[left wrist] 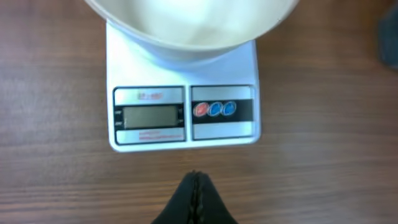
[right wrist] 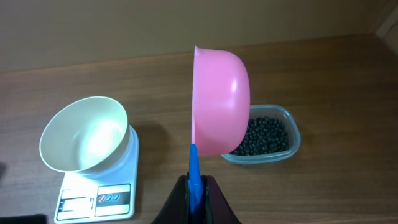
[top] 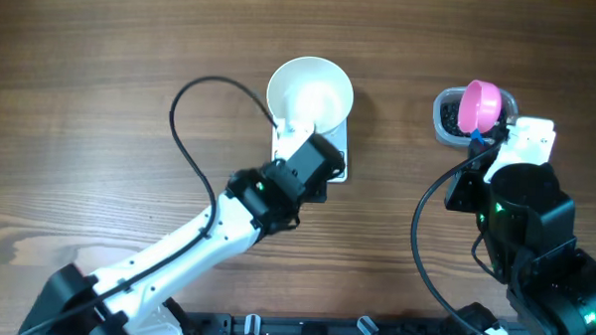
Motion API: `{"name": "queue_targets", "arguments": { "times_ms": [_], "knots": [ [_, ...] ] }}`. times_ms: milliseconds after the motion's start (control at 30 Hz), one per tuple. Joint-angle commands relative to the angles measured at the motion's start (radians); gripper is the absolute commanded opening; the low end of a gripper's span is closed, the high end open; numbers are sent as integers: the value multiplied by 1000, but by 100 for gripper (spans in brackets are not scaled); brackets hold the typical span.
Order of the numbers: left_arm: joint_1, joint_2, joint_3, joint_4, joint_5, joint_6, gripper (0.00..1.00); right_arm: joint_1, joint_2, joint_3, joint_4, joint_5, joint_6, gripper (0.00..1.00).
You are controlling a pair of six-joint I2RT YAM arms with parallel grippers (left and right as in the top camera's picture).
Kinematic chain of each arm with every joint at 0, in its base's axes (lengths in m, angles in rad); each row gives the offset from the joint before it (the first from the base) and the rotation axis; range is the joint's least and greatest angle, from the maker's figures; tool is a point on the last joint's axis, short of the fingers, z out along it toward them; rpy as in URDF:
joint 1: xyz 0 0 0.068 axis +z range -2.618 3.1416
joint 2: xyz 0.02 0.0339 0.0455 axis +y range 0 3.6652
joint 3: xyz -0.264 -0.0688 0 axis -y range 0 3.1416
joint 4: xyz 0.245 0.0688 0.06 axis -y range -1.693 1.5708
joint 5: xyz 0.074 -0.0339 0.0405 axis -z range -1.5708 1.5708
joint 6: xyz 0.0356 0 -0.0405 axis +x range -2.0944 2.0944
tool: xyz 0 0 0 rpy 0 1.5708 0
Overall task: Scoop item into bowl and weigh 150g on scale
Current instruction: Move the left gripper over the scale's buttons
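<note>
The right hand [right wrist: 196, 186] pinches the pink scoop [right wrist: 221, 102], maybe right over the black beads [right wrist: 264, 134], with the bowl [right wrist: 81, 134] to its left.

L arm [top: 201, 244], just below the scale [top: 342, 139]: long white tube w/ chunky black joints, a tiny green light & a thin black cable [top: 185, 134] looping out to the scale's left. R arm [top: 529, 230], far right of the scale: big round black parts, white block on top, green lights, black cable too. Both have black pointy fingers [left wrist: 186, 202].
</note>
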Motion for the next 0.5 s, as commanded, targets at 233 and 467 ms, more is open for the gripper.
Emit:
{"name": "queue_targets", "arguments": {
  "times_ms": [233,467],
  "knots": [
    [16,83,-143,289,-46,52,4,-6,-1,21,44,19,-10,4],
    [26,189,-142,398,23,117,4,-6,-1,21,44,19,-11,4]
  ]
}}
